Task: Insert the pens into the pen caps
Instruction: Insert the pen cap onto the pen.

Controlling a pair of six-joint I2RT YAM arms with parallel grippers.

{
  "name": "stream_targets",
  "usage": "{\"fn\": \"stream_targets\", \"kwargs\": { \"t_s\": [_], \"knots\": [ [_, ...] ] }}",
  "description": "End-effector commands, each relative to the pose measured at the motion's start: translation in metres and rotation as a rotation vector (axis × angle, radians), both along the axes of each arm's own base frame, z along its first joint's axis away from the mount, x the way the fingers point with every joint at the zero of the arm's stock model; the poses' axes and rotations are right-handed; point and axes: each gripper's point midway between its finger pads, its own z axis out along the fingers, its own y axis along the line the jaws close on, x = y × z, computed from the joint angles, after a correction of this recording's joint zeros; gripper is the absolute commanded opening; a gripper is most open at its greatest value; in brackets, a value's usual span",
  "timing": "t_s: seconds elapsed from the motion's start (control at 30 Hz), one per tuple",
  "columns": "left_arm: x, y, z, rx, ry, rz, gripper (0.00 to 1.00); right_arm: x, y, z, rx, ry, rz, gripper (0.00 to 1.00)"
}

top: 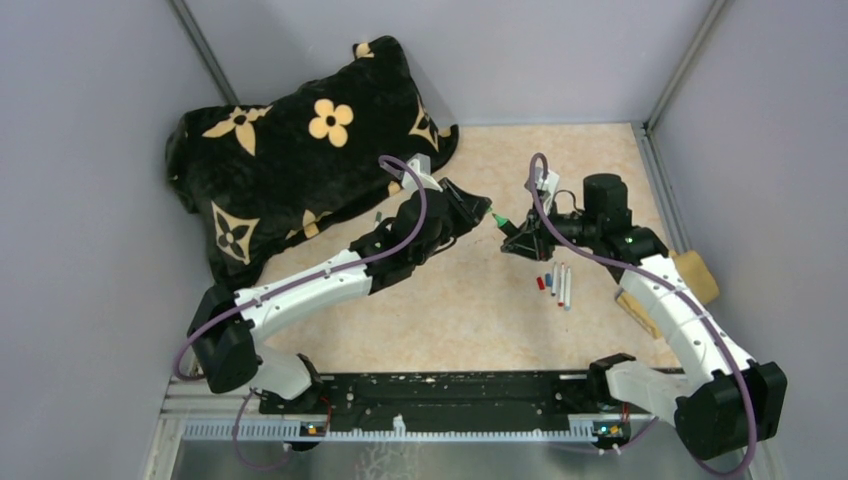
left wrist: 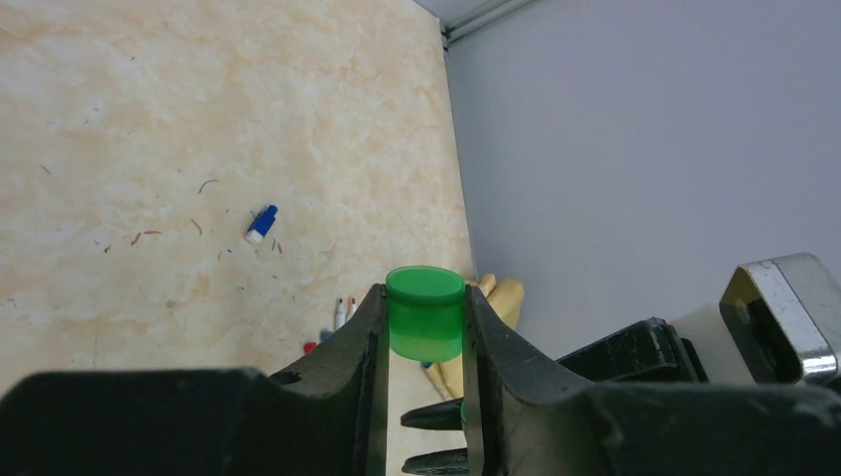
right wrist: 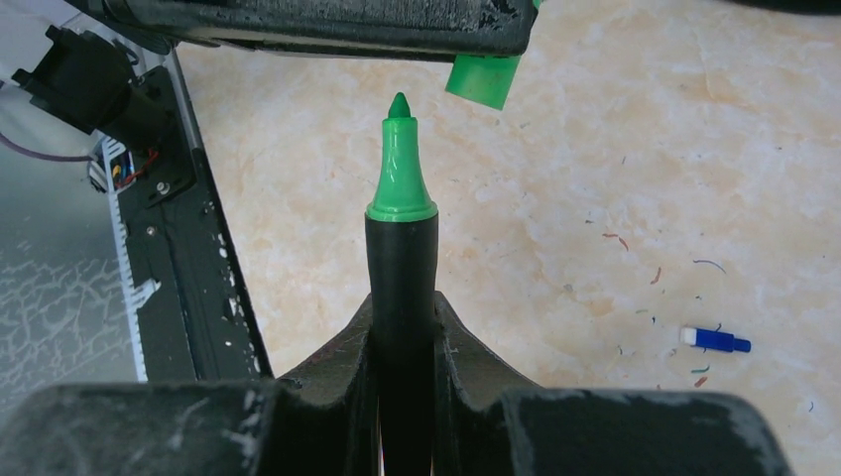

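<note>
Green cap [left wrist: 424, 297] gripped in left tool [left wrist: 424, 332], black pen [right wrist: 400, 198] in right tool [right wrist: 402, 342]; loose pens [top: 560, 285] beside, pillow [top: 290, 160] behind.

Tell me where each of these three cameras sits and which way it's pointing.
Top external: above and behind the bases, looking down at the table; the left arm and right arm show whole.
Left wrist: on the left arm, looking along the left gripper, which clamps the green cap; its two fingers show.
Right wrist: on the right arm, looking along the right gripper, which holds the black pen; its fingers show.
Shared: both wrist views show the green cap and a small blue piece on the table.
</note>
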Motion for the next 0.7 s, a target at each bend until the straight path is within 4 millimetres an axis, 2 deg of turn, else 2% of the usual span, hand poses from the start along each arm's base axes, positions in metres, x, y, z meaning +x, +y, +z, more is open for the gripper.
{"fn": "stream_targets", "kwargs": {
  "t_s": [0.0,0.33,0.67],
  "knots": [
    [0.001,-0.003,0.011,-0.032,0.01,0.025,0.0,0.004,0.007,0.006,0.043,0.004,-0.004,0.0],
    [0.0,-0.005,0.012,-0.051,0.011,0.025,0.0,0.005,0.009,-0.009,0.062,0.067,-0.028,0.0],
    [-0.004,-0.009,0.008,-0.055,0.016,0.01,0.0,0.013,0.012,-0.008,0.083,0.094,-0.053,0.0]
  ]
}}
